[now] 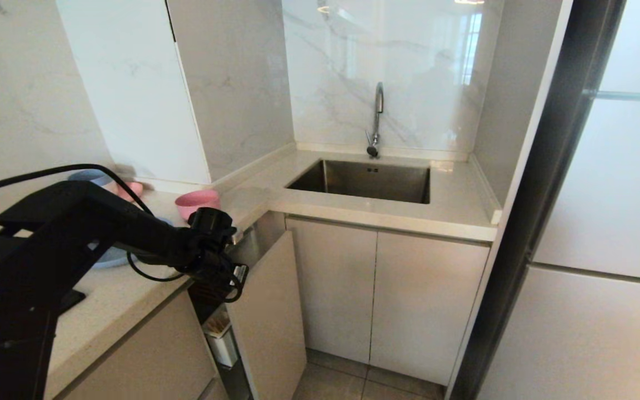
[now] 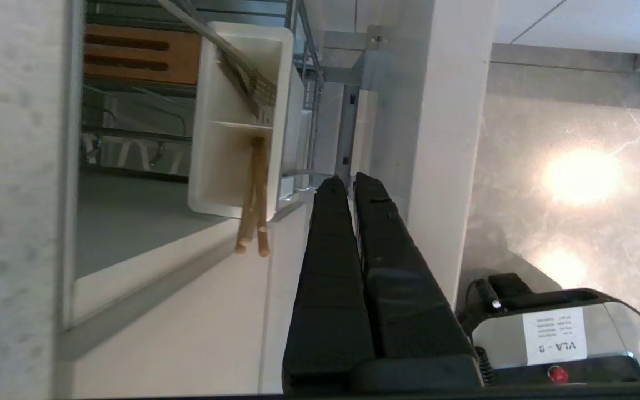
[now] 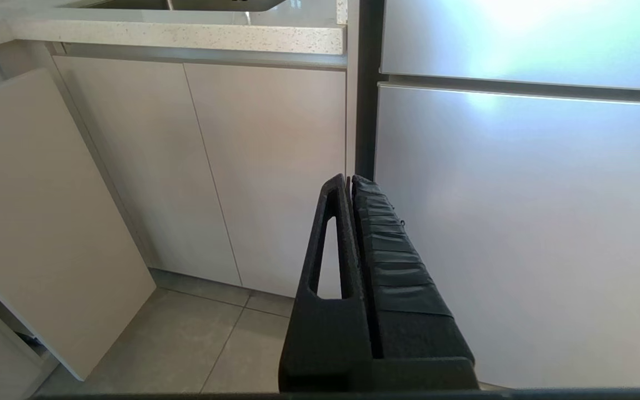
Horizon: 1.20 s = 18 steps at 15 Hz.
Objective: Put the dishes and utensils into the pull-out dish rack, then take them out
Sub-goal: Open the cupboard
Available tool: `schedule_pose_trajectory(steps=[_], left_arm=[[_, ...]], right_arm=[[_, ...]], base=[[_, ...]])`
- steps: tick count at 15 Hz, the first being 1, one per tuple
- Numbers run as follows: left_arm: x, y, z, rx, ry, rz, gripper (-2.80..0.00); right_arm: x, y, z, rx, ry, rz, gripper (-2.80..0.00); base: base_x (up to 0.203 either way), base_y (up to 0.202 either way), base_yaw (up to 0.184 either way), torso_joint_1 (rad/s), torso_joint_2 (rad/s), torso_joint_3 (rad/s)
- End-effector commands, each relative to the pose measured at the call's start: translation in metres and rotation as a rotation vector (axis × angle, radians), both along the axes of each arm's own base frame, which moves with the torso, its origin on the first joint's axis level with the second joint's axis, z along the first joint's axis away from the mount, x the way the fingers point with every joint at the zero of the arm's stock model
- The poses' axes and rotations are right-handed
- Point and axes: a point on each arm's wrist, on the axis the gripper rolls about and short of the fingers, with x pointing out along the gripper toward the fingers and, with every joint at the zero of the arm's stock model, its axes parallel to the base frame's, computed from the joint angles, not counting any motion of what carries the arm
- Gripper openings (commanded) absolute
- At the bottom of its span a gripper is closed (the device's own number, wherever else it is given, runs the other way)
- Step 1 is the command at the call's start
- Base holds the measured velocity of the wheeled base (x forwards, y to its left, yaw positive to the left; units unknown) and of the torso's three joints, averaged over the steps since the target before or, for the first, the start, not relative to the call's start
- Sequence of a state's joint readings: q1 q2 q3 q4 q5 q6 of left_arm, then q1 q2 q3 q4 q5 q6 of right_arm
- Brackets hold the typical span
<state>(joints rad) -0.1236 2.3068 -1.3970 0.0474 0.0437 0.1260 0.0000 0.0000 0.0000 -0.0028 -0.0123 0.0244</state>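
Rack point(image 1: 225, 344): pulled partly out beside beige front panel point(image 1: 269, 311).
Chopsticks point(image 2: 254, 194): in white utensil box point(image 2: 225, 139).
Pink bowl point(image 1: 198, 203): on countertop point(image 1: 131, 289).
Left gripper point(image 2: 349, 179): closed, empty, beside panel edge.
Right gripper point(image 3: 350, 179): closed, empty, well above floor.

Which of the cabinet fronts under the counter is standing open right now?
The narrow beige front panel of the pull-out dish rack, left of the sink. It juts out beside the left gripper; the two sink cabinet doors sit flush and shut.
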Motion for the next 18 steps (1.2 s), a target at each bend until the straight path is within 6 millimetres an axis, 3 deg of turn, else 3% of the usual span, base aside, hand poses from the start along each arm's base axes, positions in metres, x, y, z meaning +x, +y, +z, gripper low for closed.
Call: schedule_pose_trajectory(steps=[1, 13, 18], left_arm=[[0.0, -0.001, -0.001, 0.001, 0.003, -0.002, -2.8], [-0.013, -0.029, -0.008, 0.002, 0.042, -0.064, -2.8], [-0.025, -0.045, 0.0, 0.002, 0.038, -0.107, -2.8]], right_arm=[[0.0, 0.0, 0.0, 0.0, 0.001, 0.0, -2.8], [0.0, 0.0, 0.0, 0.0, 0.001, 0.0, -2.8], [0.0, 0.0, 0.0, 0.0, 0.001, 0.0, -2.8]], base=[[0.0, 0.0, 0.0, 0.0, 0.0, 0.0], [0.0, 0.0, 0.0, 0.0, 0.0, 0.0], [0.0, 0.0, 0.0, 0.0, 0.0, 0.0]])
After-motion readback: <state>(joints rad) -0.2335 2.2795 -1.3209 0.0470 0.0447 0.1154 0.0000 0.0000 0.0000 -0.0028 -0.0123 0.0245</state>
